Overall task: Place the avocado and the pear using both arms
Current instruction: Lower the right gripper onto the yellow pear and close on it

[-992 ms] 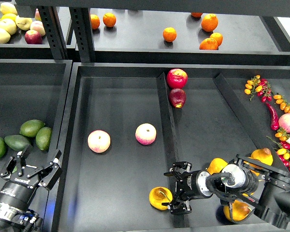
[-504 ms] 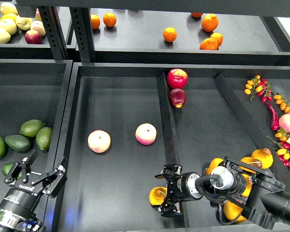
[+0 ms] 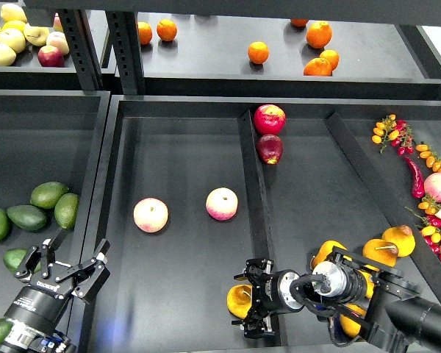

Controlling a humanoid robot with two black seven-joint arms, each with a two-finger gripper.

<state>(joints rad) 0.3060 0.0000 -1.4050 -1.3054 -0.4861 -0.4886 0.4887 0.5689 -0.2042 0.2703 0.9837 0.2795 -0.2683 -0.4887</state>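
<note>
Several dark green avocados (image 3: pixel 28 216) lie in the left bin, and one more avocado (image 3: pixel 13 259) is partly hidden by my left gripper (image 3: pixel 72 256). That gripper is open and empty, right beside and just above it. An orange-yellow pear (image 3: pixel 238 300) lies in the middle bin by the divider. My right gripper (image 3: pixel 254 297) is open, with its jaws reaching over the divider on either side of this pear's right half. Other pears (image 3: pixel 398 237) lie in the right bin behind the right arm.
Two pink-yellow fruits (image 3: pixel 151 215) (image 3: pixel 222 204) lie in the middle bin. Two red apples (image 3: pixel 269 118) sit at the far end of the divider (image 3: pixel 251 184). Oranges (image 3: pixel 258 52) and apples (image 3: pixel 7 37) are on the back shelf. Chillies and small tomatoes (image 3: pixel 419 173) lie at the right.
My right gripper has moved left across the divider until its open jaws reach the pear. My left gripper has moved down and a little right, staying open.
</note>
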